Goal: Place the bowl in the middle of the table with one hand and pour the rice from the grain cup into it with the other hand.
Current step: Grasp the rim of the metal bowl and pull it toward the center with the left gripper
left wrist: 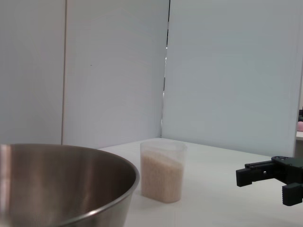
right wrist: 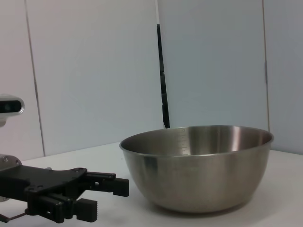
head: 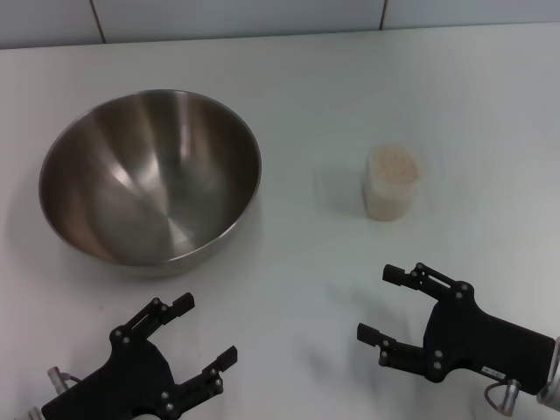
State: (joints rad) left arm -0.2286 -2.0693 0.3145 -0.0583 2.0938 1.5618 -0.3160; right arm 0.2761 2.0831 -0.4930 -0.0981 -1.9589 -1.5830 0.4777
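The steel bowl (head: 149, 175) stands empty on the left part of the white table (head: 350, 79). It also shows in the left wrist view (left wrist: 61, 184) and the right wrist view (right wrist: 199, 165). The translucent grain cup (head: 388, 199) stands upright right of centre, filled with rice (head: 392, 164); the left wrist view shows the cup (left wrist: 162, 153) beside the bowl with rice (left wrist: 161, 179) in it. My left gripper (head: 206, 330) is open and empty, near the front edge, just in front of the bowl. My right gripper (head: 376, 304) is open and empty, in front of the cup.
Pale wall panels (head: 262, 17) stand behind the table's far edge. The right gripper (left wrist: 261, 187) shows far off in the left wrist view, and the left gripper (right wrist: 109, 198) in the right wrist view. White tabletop lies between bowl and cup.
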